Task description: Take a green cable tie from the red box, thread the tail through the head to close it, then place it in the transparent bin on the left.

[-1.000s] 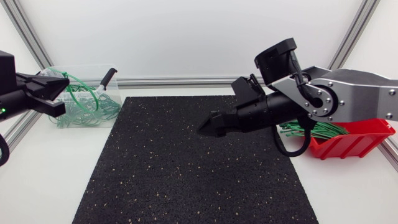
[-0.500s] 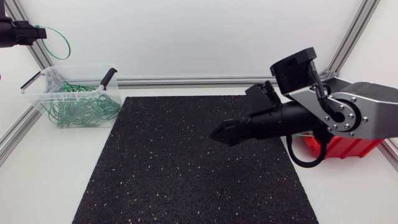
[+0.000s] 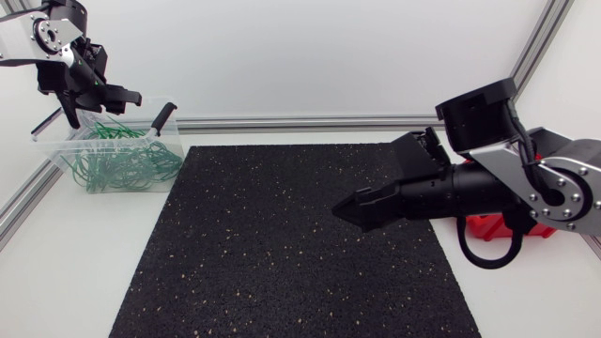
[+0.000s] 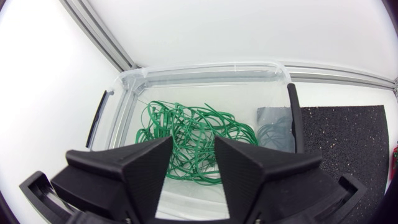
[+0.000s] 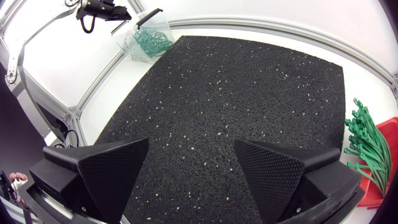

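Hovering my left gripper (image 4: pixel 193 149) over the transparent bin (image 4: pixel 205 67), jaws spread; green cable ties (image 4: pixel 186 124) lie tangled inside, closed loops as far as I can tell. Right gripper (image 5: pixel 191 144) hangs over the black mat (image 5: pixel 236 81), jaws spread.

Glossy clear plastic bin (image 4: pixel 205 68), rough speckled black mat (image 3: pixel 282 244), smooth white table (image 3: pixel 526 300).

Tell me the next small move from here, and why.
I would turn the right gripper toward the red box to take one of its green cable ties. Both grippers are open and hold nothing; the left gripper hangs over the transparent bin, where looped ties already lie, so nothing is in hand to thread.
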